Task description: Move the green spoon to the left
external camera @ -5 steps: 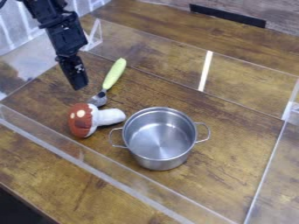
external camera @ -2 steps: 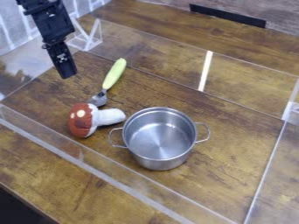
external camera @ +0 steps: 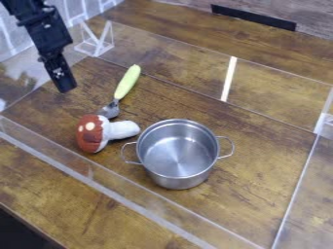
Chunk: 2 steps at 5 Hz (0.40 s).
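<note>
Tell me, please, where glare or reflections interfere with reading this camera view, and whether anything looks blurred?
In the camera view, a bright streak of glare runs down the clear panel right of the green spoon; the pot shows soft highlights inside; the gripper is dark, its jaws hard to separate; the mushroom reads sharply, with no evident motion blur.

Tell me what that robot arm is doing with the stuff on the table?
The robot's gripper is shut and holds nothing. It hangs over the wooden table, off to the left of the green spoon, without touching it. The spoon lies flat on the table, its silver bowl pointing toward the toy mushroom. The mushroom lies on its side beside an empty metal pot. Nothing is being carried right now.
</note>
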### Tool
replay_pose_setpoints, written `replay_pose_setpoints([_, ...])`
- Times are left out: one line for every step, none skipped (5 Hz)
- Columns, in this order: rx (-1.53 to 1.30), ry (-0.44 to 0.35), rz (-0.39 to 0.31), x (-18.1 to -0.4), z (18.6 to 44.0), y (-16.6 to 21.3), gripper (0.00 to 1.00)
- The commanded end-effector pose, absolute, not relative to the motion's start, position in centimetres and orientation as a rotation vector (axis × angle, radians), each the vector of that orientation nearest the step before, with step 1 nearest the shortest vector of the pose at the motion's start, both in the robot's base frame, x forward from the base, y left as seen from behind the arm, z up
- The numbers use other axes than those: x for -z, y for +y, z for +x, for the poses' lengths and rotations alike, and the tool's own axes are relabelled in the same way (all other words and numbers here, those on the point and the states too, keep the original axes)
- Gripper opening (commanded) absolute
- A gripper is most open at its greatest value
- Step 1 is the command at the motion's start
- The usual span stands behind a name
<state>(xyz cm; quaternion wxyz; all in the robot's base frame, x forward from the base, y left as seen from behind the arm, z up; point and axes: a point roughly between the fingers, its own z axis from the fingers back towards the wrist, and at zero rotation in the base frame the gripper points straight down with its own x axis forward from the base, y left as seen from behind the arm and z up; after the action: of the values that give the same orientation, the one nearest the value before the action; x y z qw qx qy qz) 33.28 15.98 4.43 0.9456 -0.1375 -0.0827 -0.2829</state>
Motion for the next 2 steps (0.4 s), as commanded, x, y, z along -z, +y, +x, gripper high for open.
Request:
replay_pose_setpoints([0.548, -0.204, -0.241, -7.0, 33.8, 16.7, 0.00])
replay_pose_setpoints([0.520, -0.204, -0.236, -8.2, 34.2, 16.8, 0.00])
